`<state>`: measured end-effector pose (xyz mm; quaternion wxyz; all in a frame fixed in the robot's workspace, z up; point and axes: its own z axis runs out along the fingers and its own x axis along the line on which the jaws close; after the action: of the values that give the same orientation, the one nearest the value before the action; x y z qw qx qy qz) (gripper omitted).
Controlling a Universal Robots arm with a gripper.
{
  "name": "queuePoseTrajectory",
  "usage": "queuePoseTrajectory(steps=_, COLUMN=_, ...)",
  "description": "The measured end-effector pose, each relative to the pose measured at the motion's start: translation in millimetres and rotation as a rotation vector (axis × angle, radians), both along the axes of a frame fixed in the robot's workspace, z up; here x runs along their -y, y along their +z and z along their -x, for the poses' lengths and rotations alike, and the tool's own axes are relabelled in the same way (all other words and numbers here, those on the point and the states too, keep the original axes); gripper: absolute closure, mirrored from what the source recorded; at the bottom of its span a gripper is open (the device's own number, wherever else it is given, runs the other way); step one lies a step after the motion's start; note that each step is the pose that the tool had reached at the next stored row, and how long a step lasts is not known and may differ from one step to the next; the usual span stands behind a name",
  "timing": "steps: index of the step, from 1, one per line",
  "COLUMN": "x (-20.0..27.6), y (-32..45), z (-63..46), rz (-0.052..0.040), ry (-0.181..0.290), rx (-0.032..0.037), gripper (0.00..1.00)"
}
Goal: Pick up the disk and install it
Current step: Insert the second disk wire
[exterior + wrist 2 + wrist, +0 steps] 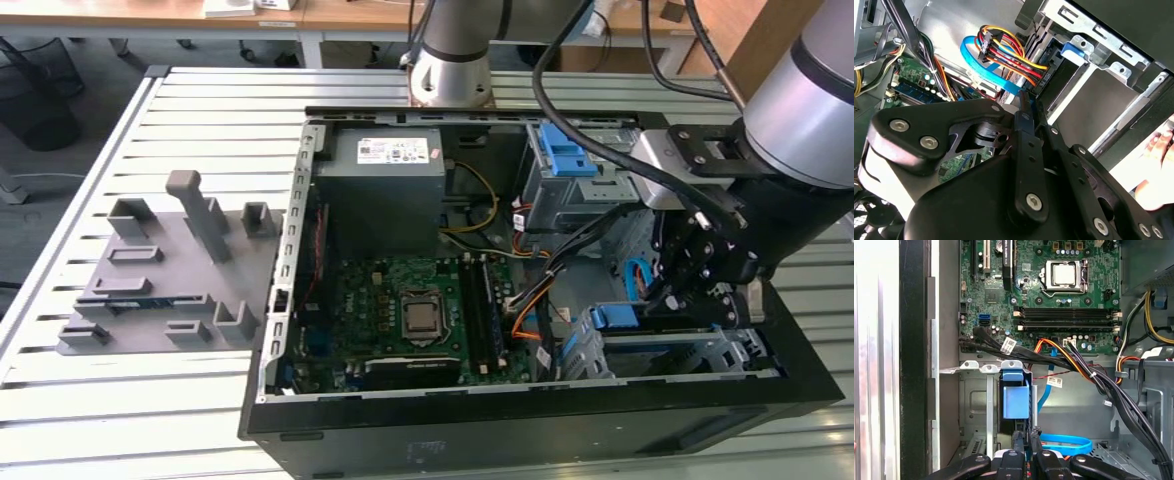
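Observation:
The disk sits inside the metal drive cage (pixel 721 352) at the case's corner on the exterior view's right. Its blue plastic bracket (pixel 614 318) faces the motherboard and appears in both wrist views (pixel 1016 395) (pixel 1074 50); the drive body is hidden by the cage. My gripper (pixel 674 305) reaches down into the case right at that bracket. In the first wrist view its fingers (pixel 1018 440) stand almost together, the gripper (pixel 1026 434) shut, tips at the bracket's near edge. I cannot tell whether they pinch it.
A grey power-supply box (pixel 387 170) and the green motherboard (pixel 400 310) fill the open case. Bundled cables (pixel 1079 365) and a blue data cable (pixel 1064 442) run beside the cage. A grey fixture plate (pixel 160 270) lies on the table. A hand (pixel 1159 145) shows outside the case.

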<state>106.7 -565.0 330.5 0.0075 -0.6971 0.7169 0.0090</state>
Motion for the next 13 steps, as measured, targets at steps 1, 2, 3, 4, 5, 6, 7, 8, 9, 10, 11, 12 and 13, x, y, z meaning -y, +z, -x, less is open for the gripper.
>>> queuePoseTrajectory(steps=1, x=0.0, y=0.0, z=0.0, rz=0.0000, ry=0.000, rx=0.0000, gripper=0.84)
queuePoseTrajectory(steps=2, x=0.0, y=0.0, z=0.0, rz=0.0001, ry=0.000, rx=0.0000, gripper=0.84)
queuePoseTrajectory(steps=3, x=0.0, y=-0.4, z=0.0, rz=-0.0008, ry=0.000, rx=0.0000, gripper=0.84)
queuePoseTrajectory(steps=4, x=0.0, y=-0.2, z=0.0, rz=-0.0006, ry=0.000, rx=0.0000, gripper=0.82)
queuePoseTrajectory(steps=5, x=0.0, y=0.2, z=0.0, rz=-0.0004, ry=0.000, rx=0.0000, gripper=0.82)
queuePoseTrajectory(steps=6, x=0.0, y=0.8, z=0.0, rz=-0.0001, ry=0.000, rx=0.0000, gripper=0.76)
queuePoseTrajectory(steps=7, x=0.0, y=1.1, z=0.0, rz=-0.0003, ry=0.000, rx=0.0000, gripper=0.76)
queuePoseTrajectory(steps=8, x=0.0, y=1.9, z=0.0, rz=-0.0001, ry=0.000, rx=0.0000, gripper=0.76)
queuePoseTrajectory(steps=9, x=0.0, y=3.2, z=0.0, rz=0.0001, ry=0.000, rx=0.0000, gripper=0.76)
queuePoseTrajectory(steps=10, x=0.0, y=4.7, z=0.0, rz=-0.0001, ry=0.000, rx=0.0000, gripper=0.76)
queuePoseTrajectory(steps=11, x=0.0, y=6.4, z=0.0, rz=-0.0001, ry=0.000, rx=-0.0001, gripper=0.76)
queuePoseTrajectory(steps=12, x=0.0, y=8.0, z=0.0, rz=-0.0001, ry=0.000, rx=-0.0001, gripper=0.76)
queuePoseTrajectory(steps=13, x=-0.1, y=9.8, z=0.0, rz=-0.0001, ry=0.000, rx=-0.0001, gripper=0.76)
